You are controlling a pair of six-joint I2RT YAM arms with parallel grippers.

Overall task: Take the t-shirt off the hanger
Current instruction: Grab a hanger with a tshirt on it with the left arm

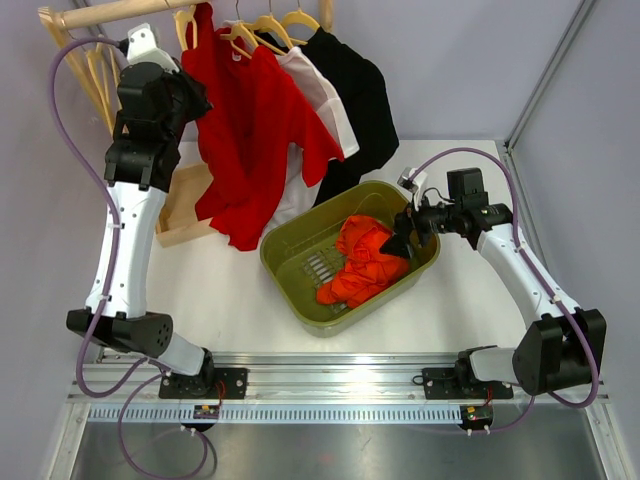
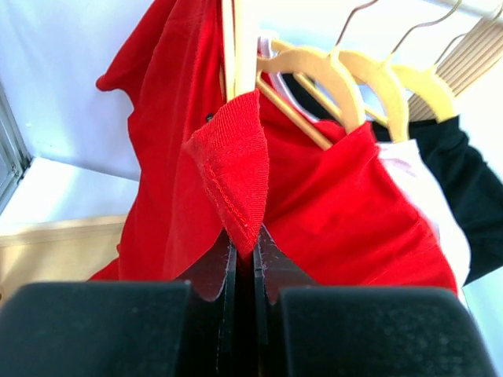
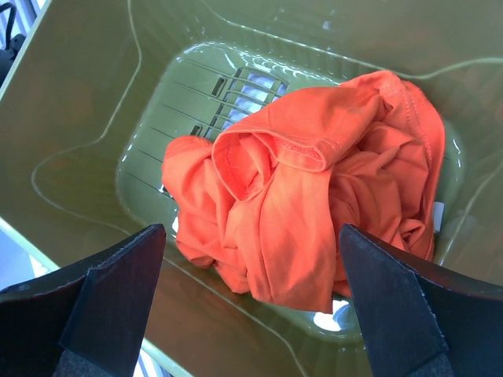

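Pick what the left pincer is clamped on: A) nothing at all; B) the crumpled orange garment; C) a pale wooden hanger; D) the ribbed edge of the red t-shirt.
D: in the left wrist view the left pincer is shut on the ribbed edge of the red t-shirt; the crumpled orange garment lies in the olive plastic tub below the open right pincer.

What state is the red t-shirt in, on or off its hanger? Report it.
On. The red t-shirt hangs from its hanger; the left gripper has its jaws shut on a fold of it.
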